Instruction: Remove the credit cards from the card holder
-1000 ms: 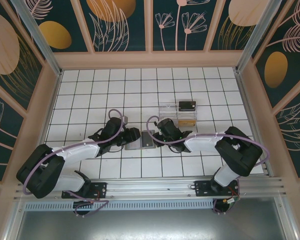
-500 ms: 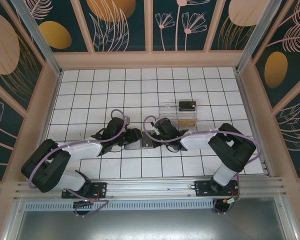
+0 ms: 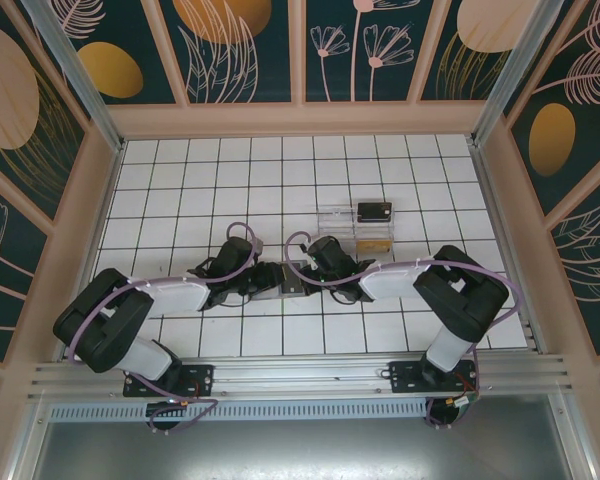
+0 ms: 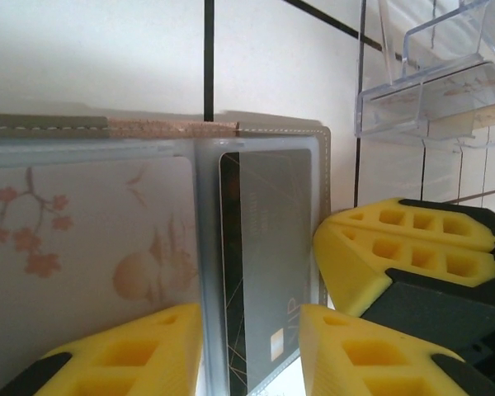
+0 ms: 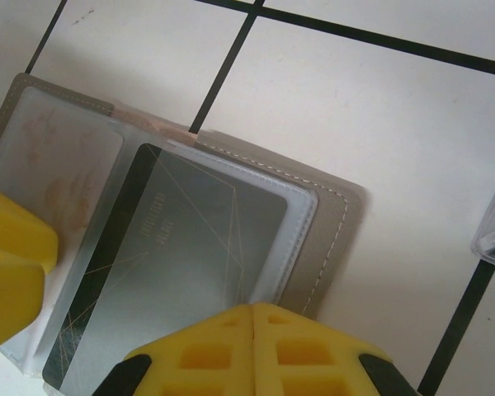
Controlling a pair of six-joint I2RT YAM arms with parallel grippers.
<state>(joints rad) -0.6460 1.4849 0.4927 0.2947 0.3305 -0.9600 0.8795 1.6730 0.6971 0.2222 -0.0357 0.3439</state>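
The card holder [image 3: 276,287] lies open on the tiles between my two grippers. In the left wrist view its left sleeve [image 4: 91,239] shows a cream flowered card. Its right sleeve holds a dark credit card [image 4: 268,247] with thin gold lines. My left gripper [image 4: 252,351] is open, one yellow finger on each side of that card's near end. My right gripper [image 5: 254,312] is shut, tips together over the sleeve's edge beside the dark card [image 5: 181,264], with nothing seen between them. In the top view the left gripper [image 3: 252,284] and right gripper [image 3: 315,276] flank the holder.
A clear plastic tray [image 3: 342,222] stands just behind the right gripper, with a dark card [image 3: 374,211] and a tan-gold card [image 3: 374,243] at its right end. The tray [image 4: 429,91] is close to the holder's far right corner. Wooden walls ring the tiled table.
The left arm has shifted slightly over the holder and its jaws have narrowed. The right gripper has moved left to the holder's right edge and shut.
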